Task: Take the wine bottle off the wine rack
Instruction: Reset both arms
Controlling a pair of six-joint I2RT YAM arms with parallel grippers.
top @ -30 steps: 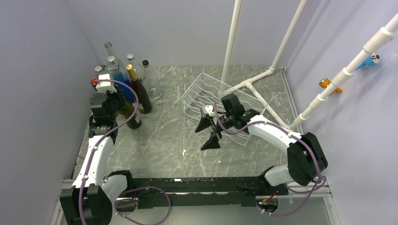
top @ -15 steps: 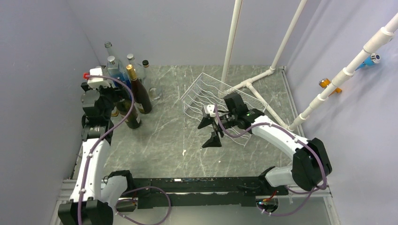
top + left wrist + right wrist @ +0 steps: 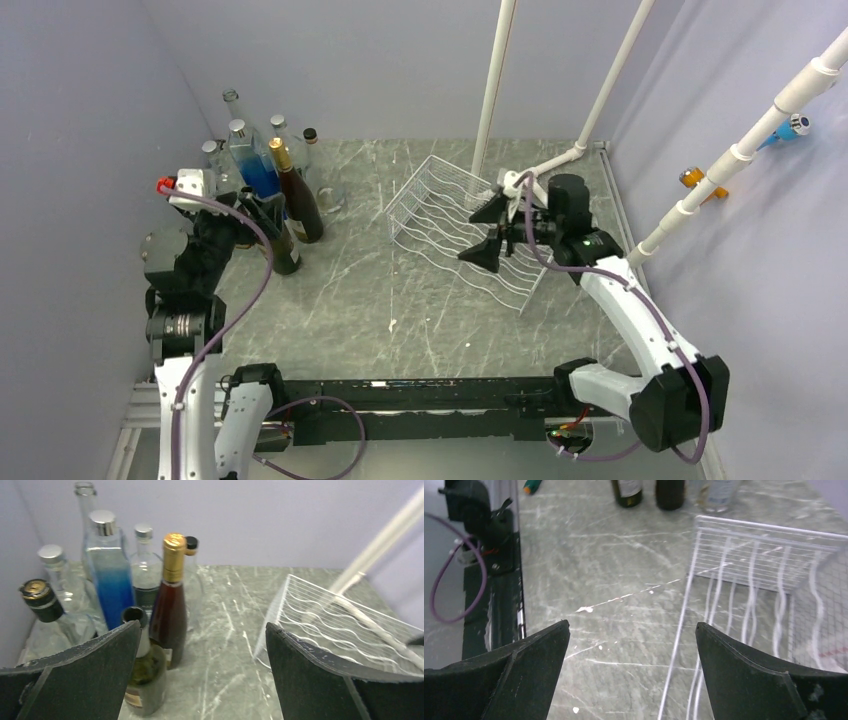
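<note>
The left end effector [image 3: 202,628], which a second earlier had been only partly open at the group of bottles, had spread its two dark fingers wide and held nothing between them. Its arm had also drawn back toward the near left side. The dark green glass wine bottle [image 3: 284,250] stood upright on the grey marbled tabletop [image 3: 350,300] at the far left, just in front of the brown glass bottle with the gold foil cap [image 3: 170,615] and near the clear square bottle with blue liquid [image 3: 107,580]. In the left wrist view its neck showed right at the tip of one finger, and it was not possible to say whether they touched. The right end effector [image 3: 488,235] was spread as well and empty. It had moved from the near side of the white wire wine rack [image 3: 435,205] to its far right side, close to the white plastic pipes [image 3: 494,90]. The rack lay well apart from the bottle, to the right of it, and no bottle was in its wavy cradles. In my judgement the bottle had been set down and released, so the task looked finished, and only the withdrawal of the arms could remain.
</note>
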